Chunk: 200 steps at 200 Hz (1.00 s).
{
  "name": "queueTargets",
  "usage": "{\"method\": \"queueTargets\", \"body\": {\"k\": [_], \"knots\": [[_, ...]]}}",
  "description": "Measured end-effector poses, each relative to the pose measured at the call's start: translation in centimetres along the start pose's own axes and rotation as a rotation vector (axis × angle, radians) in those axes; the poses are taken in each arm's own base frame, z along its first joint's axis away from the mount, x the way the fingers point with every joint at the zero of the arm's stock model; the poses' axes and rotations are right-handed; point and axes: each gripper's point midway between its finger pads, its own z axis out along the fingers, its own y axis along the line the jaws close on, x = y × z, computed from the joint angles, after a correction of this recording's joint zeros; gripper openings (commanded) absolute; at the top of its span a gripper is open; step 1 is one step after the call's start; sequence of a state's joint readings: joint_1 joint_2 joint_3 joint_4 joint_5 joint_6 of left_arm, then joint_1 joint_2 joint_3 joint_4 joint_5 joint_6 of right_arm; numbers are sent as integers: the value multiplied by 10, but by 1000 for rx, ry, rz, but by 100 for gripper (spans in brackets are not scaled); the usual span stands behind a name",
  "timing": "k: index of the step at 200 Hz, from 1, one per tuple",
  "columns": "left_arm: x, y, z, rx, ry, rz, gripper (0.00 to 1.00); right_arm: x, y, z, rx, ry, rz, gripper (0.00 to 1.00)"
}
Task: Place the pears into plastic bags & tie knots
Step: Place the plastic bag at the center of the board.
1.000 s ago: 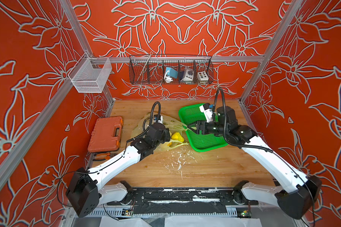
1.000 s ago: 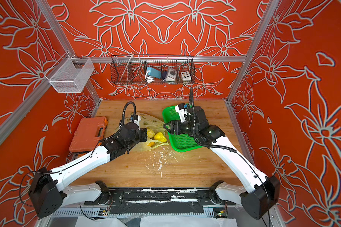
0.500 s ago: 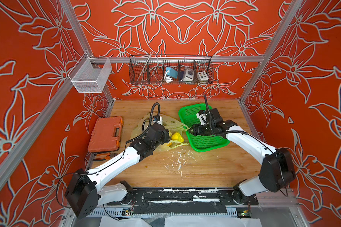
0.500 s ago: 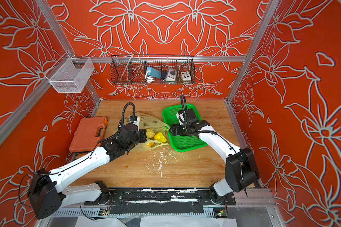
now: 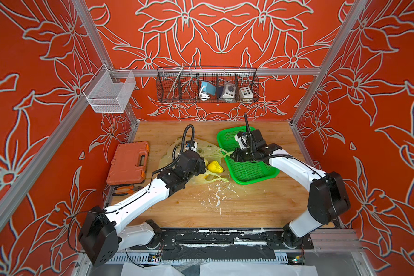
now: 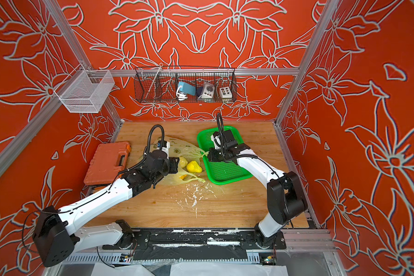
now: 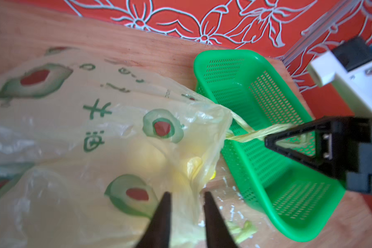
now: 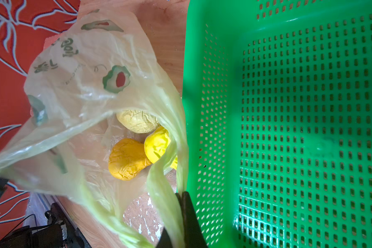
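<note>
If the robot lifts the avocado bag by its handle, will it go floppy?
Probably floppy: the bag is thin and crinkled, its handle bunched into a string. The pears inside would likely sag it and roll together.

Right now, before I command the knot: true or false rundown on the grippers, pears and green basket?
The right gripper is shut on a handle of the plastic bag. True.
The left gripper is clamped shut. False: its jaws stand apart over the bag.
A pear lies in the green basket. False: the yellow pear, orange pear and pale pear all lie in the bag's open mouth.
The orange tool case is closed. True.
</note>
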<state>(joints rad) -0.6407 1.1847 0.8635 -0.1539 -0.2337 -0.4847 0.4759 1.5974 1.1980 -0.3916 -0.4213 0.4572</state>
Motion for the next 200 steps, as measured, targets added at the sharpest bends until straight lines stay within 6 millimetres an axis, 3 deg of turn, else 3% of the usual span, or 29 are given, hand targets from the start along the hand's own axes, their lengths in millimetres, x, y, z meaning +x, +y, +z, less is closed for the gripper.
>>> {"method": "queueTargets", "body": {"k": [13, 31, 64, 80, 100, 139, 200], "knots": [[-6, -5, -3, 9, -5, 5, 64, 0, 1, 0, -2, -1, 0, 0], [-18, -17, -10, 30, -24, 31, 68, -1, 1, -1, -5, -2, -1, 0], [-29, -72, -31, 149, -50, 167, 72, -1, 2, -1, -7, -2, -1, 0], [-20, -97, -33, 201, -33, 248, 73, -1, 2, -1, -7, -3, -1, 0], [11, -115, -25, 230, 35, 375, 76, -1, 2, -1, -7, -3, -1, 0], [69, -110, -8, 212, 166, 575, 81, -1, 2, -1, -7, -5, 0, 0], [106, -95, 5, 176, 232, 782, 83, -3, 0, -2, -5, -10, 9, 0]]}}
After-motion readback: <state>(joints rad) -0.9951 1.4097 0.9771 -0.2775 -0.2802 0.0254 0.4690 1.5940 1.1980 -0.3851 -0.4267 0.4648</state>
